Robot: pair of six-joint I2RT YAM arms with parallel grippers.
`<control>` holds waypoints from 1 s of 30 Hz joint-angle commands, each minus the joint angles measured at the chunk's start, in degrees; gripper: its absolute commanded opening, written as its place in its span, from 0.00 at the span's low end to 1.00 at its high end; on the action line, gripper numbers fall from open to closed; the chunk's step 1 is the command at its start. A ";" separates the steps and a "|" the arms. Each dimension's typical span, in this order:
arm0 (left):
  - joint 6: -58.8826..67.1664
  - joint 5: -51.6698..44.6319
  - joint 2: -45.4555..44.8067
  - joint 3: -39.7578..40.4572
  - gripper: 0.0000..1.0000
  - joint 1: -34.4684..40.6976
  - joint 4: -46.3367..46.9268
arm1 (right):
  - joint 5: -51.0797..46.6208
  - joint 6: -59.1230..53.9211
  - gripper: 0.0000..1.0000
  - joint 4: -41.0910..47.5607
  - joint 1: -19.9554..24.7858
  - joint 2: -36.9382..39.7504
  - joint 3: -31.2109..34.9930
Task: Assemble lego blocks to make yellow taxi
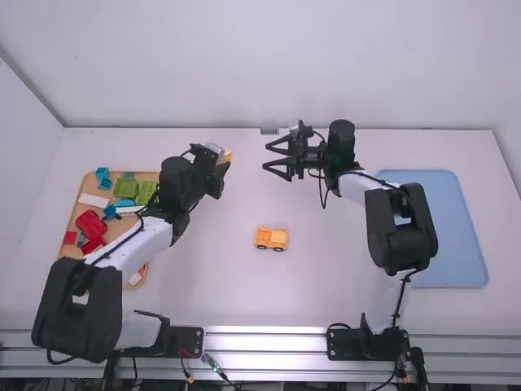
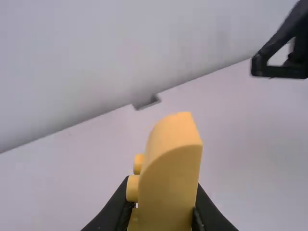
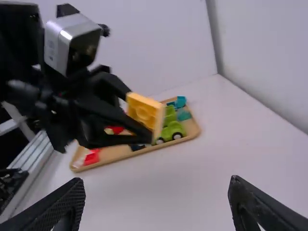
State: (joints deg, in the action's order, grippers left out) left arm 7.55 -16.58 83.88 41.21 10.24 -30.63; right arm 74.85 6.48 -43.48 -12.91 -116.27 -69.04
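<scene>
At the left, a wooden tray [image 1: 89, 182] holds coloured blocks. Next comes the left gripper [image 1: 220, 169], raised above the table [image 1: 203, 277] — its fingers are clamped on a curved yellow block [image 2: 171, 178], studs facing sideways. The yellow wheeled piece [image 1: 271, 239] sits on the table between the two arms, nearer their bases than either gripper. Then the right gripper [image 1: 269, 158] — fingers spread wide apart, nothing between them, pointing towards the left one. Farthest right lies a blue tray [image 1: 448, 236].
</scene>
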 commanded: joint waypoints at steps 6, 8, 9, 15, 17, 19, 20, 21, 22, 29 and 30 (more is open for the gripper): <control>-1.55 -1.73 9.07 -0.46 0.02 4.24 -12.39 | -5.92 8.92 0.78 -0.26 -2.86 -0.44 -1.81; -2.16 2.49 10.62 -0.46 0.02 6.10 -14.99 | -8.39 10.23 0.77 -0.26 -3.74 -0.44 -1.84; -2.16 3.48 10.86 -0.46 0.02 6.56 -15.43 | -9.11 10.21 0.76 -0.24 -3.89 -0.44 -1.81; -8.33 5.51 11.17 -0.46 0.02 7.21 -18.10 | -11.96 9.53 0.75 0.13 -4.52 -0.44 -1.81; -8.26 5.49 11.17 -0.46 0.02 7.39 -18.12 | -11.93 9.60 0.74 -0.11 -4.50 -0.44 -1.81; -8.26 4.92 11.17 -0.46 0.02 7.45 -17.97 | -13.00 9.60 0.73 -0.44 -4.94 -0.44 -1.81; -8.26 4.26 11.17 -0.46 0.02 7.45 -17.97 | -13.60 9.57 0.73 -0.42 -5.22 -0.44 -1.81; -8.26 3.41 11.17 -0.46 0.02 7.50 -17.99 | -14.49 9.55 0.73 -0.44 -5.51 -0.44 -1.81; -8.39 3.10 11.17 -0.46 0.02 7.56 -17.94 | -15.28 9.53 0.73 -0.37 -5.70 -0.44 -1.81; -10.38 4.00 11.17 -0.46 0.02 8.13 -17.88 | -18.36 7.98 0.70 1.68 -7.67 -0.44 -1.81; -10.40 4.00 11.17 -0.46 0.02 8.13 -17.88 | -18.34 7.96 0.68 1.70 -7.63 -0.44 -1.81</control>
State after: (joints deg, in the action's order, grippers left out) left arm -2.17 -12.34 94.94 40.97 17.96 -47.99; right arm 57.36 14.94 -41.95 -20.36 -116.25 -69.23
